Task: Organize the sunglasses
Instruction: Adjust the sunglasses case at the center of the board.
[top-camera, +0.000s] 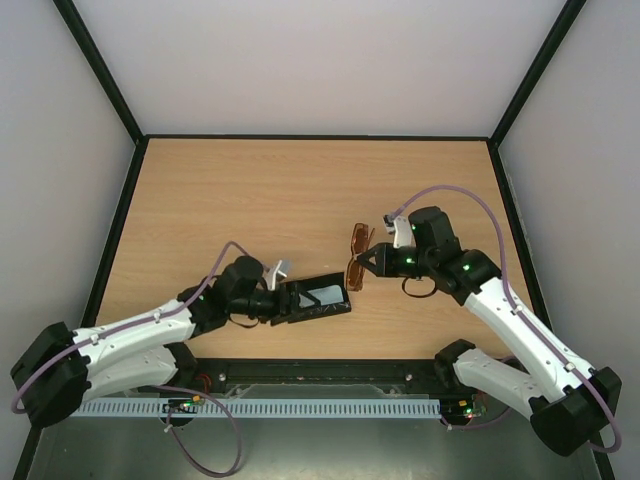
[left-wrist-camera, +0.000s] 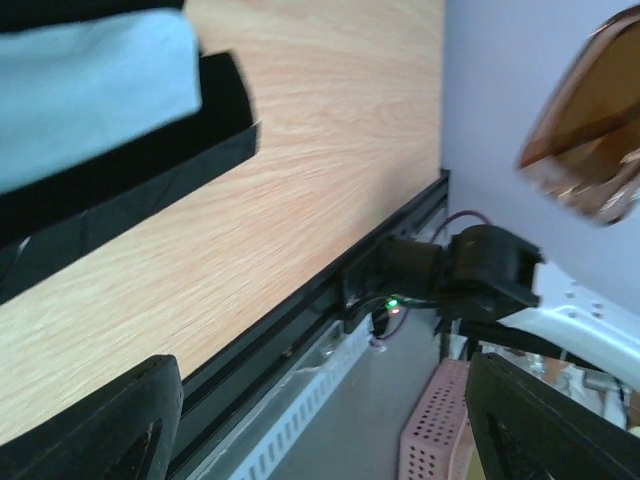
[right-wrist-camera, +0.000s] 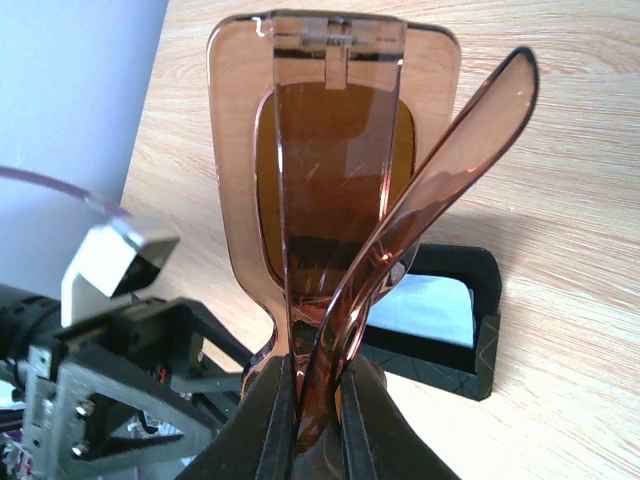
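Observation:
The sunglasses (top-camera: 357, 256), with a translucent brown frame and folded temple arms, are held above the table in my right gripper (top-camera: 368, 262). In the right wrist view the right gripper (right-wrist-camera: 315, 400) is shut on the sunglasses (right-wrist-camera: 335, 170) at the bridge and temples. The open black case (top-camera: 322, 298) lies just below and left of them, with a light blue cloth (top-camera: 326, 294) inside. My left gripper (top-camera: 288, 300) is at the case's left end. In the left wrist view its fingers (left-wrist-camera: 130, 425) stand wide apart with nothing between them. The case (left-wrist-camera: 130, 180) and the sunglasses (left-wrist-camera: 590, 130) show there too.
The wooden table (top-camera: 250, 200) is bounded by a black frame, with grey walls on three sides. A black rail and a white slotted strip (top-camera: 300, 408) run along the near edge. A pink perforated box (left-wrist-camera: 440, 430) stands below the table edge.

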